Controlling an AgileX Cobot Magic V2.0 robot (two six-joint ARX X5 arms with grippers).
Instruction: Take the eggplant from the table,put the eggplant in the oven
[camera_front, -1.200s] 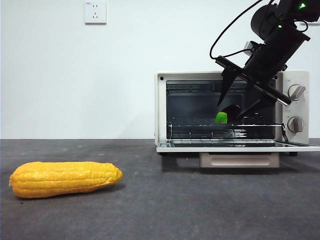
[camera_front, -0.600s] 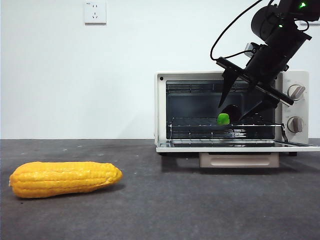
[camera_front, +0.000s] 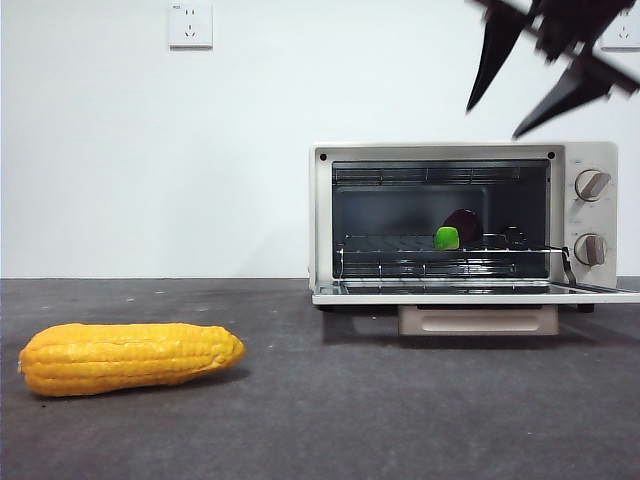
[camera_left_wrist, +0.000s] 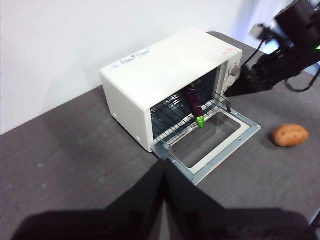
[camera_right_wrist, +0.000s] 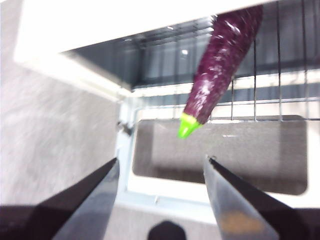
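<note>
Front view: eggplant (camera_front: 455, 231) lies on the oven (camera_front: 465, 222) rack.

The oven (camera_front: 465, 225) at the right of the front frame is cream-white with a dark interior, silvery wire rack, two grey-beige knobs and a tan handle under its open door; inside, the eggplant (camera_right_wrist: 222, 60) is glossy dark purple with pale speckles and a bright lime-green tip. At lower left, the corn (camera_front: 128, 357) is yellow-orange with rows of kernels, lying on the dark grey, faintly speckled table (camera_front: 400, 410). A brown-orange potato (camera_left_wrist: 290, 135) shows at the right of the left wrist frame, and the right gripper (camera_right_wrist: 162, 167) has black jaws.
</note>
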